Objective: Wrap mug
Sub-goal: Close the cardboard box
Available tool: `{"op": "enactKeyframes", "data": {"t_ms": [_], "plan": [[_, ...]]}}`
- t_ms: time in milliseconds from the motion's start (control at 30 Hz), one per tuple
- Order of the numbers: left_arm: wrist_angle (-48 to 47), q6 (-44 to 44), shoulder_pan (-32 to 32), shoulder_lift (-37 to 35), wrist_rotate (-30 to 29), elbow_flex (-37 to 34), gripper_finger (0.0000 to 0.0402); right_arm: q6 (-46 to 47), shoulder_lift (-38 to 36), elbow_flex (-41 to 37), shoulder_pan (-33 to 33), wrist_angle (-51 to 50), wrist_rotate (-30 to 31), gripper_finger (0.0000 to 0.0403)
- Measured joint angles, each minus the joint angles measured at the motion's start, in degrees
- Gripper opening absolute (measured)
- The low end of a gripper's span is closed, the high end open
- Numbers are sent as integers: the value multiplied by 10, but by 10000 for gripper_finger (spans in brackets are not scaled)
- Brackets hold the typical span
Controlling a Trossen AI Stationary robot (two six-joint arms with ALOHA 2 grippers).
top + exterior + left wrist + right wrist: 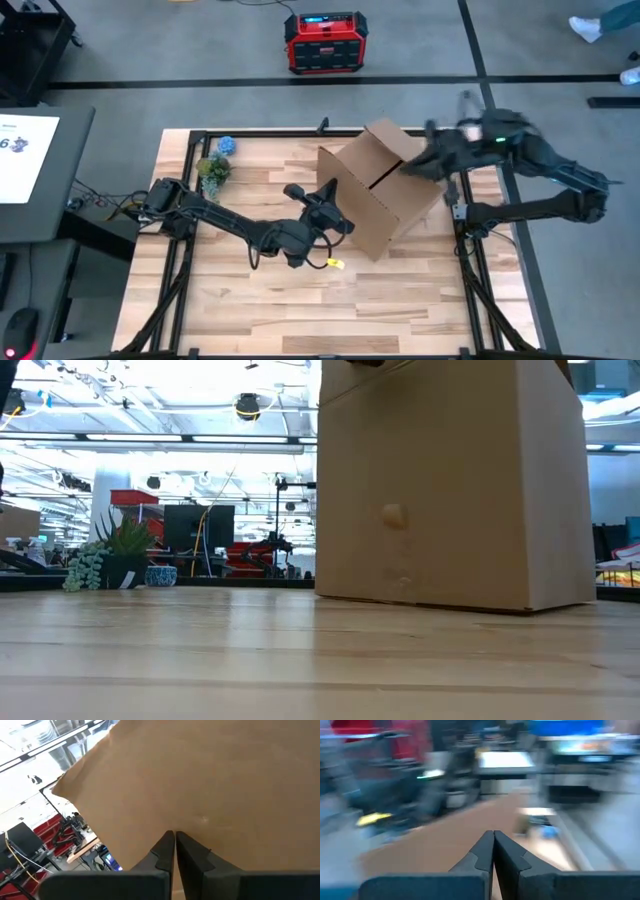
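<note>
no mug shows in any view; whether it sits inside the cardboard box [385,188] cannot be told. the box stands right of centre toward the table's far side, turned cornerwise to the table [250,300] edges, its top flaps closed to a seam running near-left to far-right.

the left gripper [335,222] has its fingers [167,851] pressed together, holding nothing, and sits just at the box's near-left wall, pointing into it. the box lies to its right and slightly far. the right gripper [412,166] is over the far-right part of the box top, fingers [492,851] also closed and empty.

judging by this, the right arm is nearer the flap seam and the left arm is better placed to brace the wall. open wood lies near and left of the box; the right rail is close behind it, and a small plant [213,172] with a blue pot [227,144] stands at the far-left corner, well apart.
</note>
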Motion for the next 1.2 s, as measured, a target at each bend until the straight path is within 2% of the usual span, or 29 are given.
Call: {"op": "enactKeyframes", "data": {"t_ms": [100, 167, 300, 433, 667, 867, 1033, 1200], "plan": [[2, -1, 1, 0, 15, 0, 0, 23, -13, 5, -30, -51, 102, 0], [13, -5, 4, 0, 43, 0, 0, 28, -8, 4, -65, -117, 137, 0], [4, -37, 22, 0, 90, 0, 0, 28, 24, -8, -134, -209, 120, 0], [-95, -123, 47, 0, 115, 1, 0, 43, 32, -45, -153, -209, 67, 0], [-221, -235, 84, -18, 207, 3, 0, 83, 36, -106, -105, -167, 66, 0], [-391, -315, 123, -81, 300, 3, 0, 114, 38, -126, -47, -110, 66, 0], [-504, -351, 183, -130, 436, 3, 0, 84, 33, -120, -18, -90, 62, 0], [-546, -349, 219, -141, 491, 3, 0, 25, 10, -113, 2, -32, 47, 0]]}}
